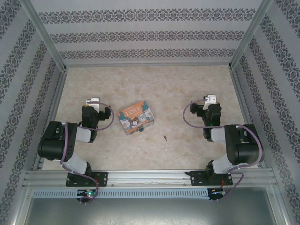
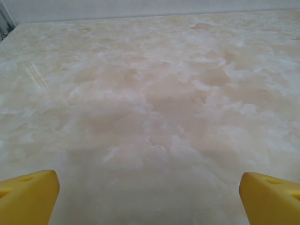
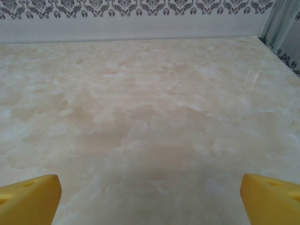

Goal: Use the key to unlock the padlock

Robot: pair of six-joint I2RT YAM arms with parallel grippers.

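Observation:
The orange-and-blue "LOVE" tin (image 1: pixel 136 119) lies mid-table between the arms. A tiny bluish speck at its near edge looks like the padlock (image 1: pixel 140 131), too small to make out. The key (image 1: pixel 165 137) is a thin dark sliver on the table to the right of the tin and a little nearer. My left gripper (image 1: pixel 95 101) hangs left of the tin and my right gripper (image 1: pixel 211 99) hangs to its right. Both face the back wall. In the wrist views the left gripper (image 2: pixel 149 197) and right gripper (image 3: pixel 150 197) stand open, yellow fingertips (image 2: pixel 28 194) wide apart over bare marble.
The beige marble table (image 1: pixel 154 84) is fenced by patterned walls with metal posts (image 1: pixel 44 35) on three sides. An aluminium rail (image 1: pixel 150 177) carrying both arm bases runs along the near edge.

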